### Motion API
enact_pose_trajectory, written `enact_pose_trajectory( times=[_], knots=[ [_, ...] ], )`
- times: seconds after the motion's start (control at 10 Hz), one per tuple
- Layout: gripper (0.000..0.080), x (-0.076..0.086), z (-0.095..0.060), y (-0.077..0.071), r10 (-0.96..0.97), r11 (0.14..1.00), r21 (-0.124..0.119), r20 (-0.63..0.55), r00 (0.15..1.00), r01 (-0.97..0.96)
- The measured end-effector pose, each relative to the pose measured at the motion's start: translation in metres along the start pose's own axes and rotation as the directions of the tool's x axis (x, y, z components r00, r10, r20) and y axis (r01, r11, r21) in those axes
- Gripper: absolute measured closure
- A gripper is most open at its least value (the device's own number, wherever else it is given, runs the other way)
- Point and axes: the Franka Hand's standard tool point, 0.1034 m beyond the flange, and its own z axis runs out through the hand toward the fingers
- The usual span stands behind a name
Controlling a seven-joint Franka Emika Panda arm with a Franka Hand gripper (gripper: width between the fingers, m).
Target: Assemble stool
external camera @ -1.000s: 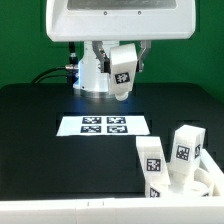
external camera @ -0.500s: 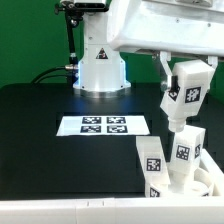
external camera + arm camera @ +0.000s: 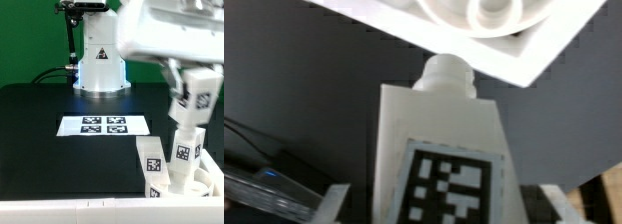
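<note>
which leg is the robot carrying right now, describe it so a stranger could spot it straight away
Start at the black table and go to its corner on the exterior view's right, where chunky white plastic tagged legs stand upright on the round white seat. Directly above them hangs the carried white leg, shut in the gripper. Unlike its neighbours, it is lifted in the air and rests on nothing.

A tagged white leg (image 3: pixel 193 95) hangs tilted above two upright legs (image 3: pixel 168 160) set in the seat (image 3: pixel 210 183).

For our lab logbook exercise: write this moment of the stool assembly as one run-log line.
gripper: shut on leg | leg: held above seat | seat: two legs fitted, upright | marker board: flat on table
</note>
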Motion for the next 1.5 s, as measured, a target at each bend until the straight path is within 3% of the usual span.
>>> enact_pose_trajectory(
  times=[0.1, 0.2, 0.6, 0.9, 1.1, 1.4, 1.5],
  knots=[
    [0.0481, 0.003, 0.009, -0.017, -0.056, 0.998, 0.002, 0.007, 0.998, 0.056],
    [0.0481, 0.001, 0.013, -0.023, -0.112, 0.994, 0.003, 0.012, 0.994, 0.112],
    [0.0481, -0.001, 0.014, -0.022, -0.097, 0.995, 0.003, 0.015, 0.995, 0.097],
    [0.0481, -0.010, 0.034, -0.011, -0.140, 0.990, -0.027, -0.035, 0.989, 0.139],
    [0.0481, -0.016, 0.041, -0.006, -0.141, 0.990, -0.032, -0.026, 0.990, 0.140],
    [0.0481, -0.020, 0.051, -0.010, -0.145, 0.989, -0.032, -0.027, 0.989, 0.144],
    [0.0481, -0.020, 0.051, -0.018, -0.144, 0.989, -0.023, -0.023, 0.989, 0.143]
  ],
)
